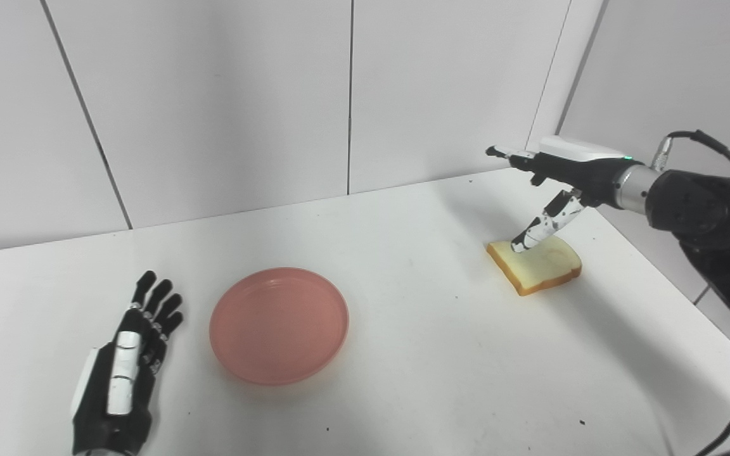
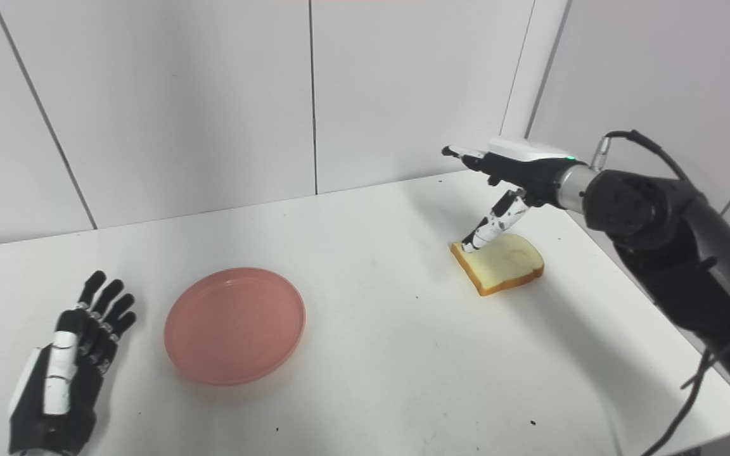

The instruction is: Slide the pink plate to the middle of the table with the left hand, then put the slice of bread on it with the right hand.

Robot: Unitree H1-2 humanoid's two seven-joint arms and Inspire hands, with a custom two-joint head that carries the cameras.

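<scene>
The pink plate [image 1: 279, 324] lies flat on the white table [image 1: 416, 354], left of centre. My left hand [image 1: 125, 361] rests on the table just left of the plate, fingers stretched and apart, holding nothing and not touching the plate. The slice of bread [image 1: 536, 263] lies flat at the right, near the table's right edge. My right hand [image 1: 558, 183] hovers over the bread's far side, fingers extended to the left and the thumb pointing down with its tip at the bread's top left corner. Nothing is held in it.
White wall panels [image 1: 225, 107] close the back and right of the table. The right arm's dark forearm [image 1: 713, 215] and cable reach in over the table's right edge.
</scene>
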